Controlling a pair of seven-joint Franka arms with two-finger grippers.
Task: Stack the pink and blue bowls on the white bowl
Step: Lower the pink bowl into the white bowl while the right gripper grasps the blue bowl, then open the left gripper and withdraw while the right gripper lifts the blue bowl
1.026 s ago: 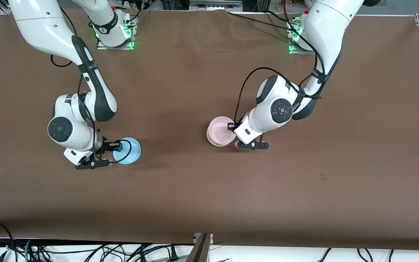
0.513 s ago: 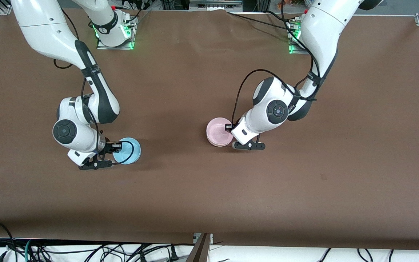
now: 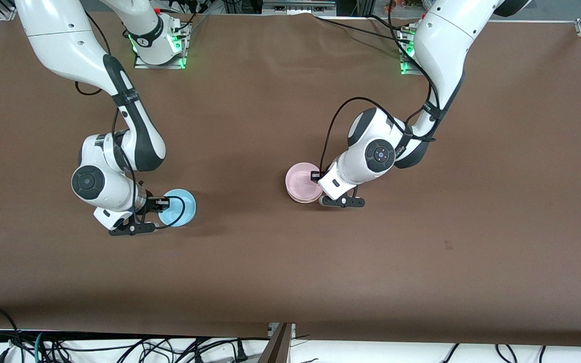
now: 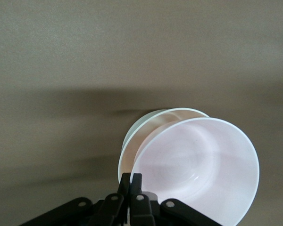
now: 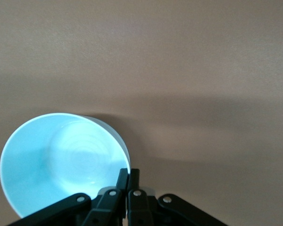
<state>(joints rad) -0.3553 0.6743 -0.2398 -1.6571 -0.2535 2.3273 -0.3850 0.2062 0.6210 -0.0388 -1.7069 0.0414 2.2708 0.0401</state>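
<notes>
Bowls numbered three: one blue, one pink, one white. Nearest the front camera sat the blue bowl (image 3: 178,207), toward the right arm's end of the brown table (image 3: 290,262), empty and upright. The right gripper (image 3: 162,203) was clenched on its rim at about the nine o'clock edge as the front view showed it; in the right wrist view the two fingers (image 5: 128,181) pinched the bowl (image 5: 61,162) wall between them.

Slightly farther from the camera, near the table's middle, the pink bowl (image 3: 301,182) sat nested in the white bowl (image 4: 148,127), tilted so the white rim showed beside it. The pink bowl (image 4: 198,169) held nothing. The left gripper (image 3: 316,176) was clamped on the pink rim at roughly three o'clock in the front view, its fingers (image 4: 132,183) closed on the wall.
</notes>
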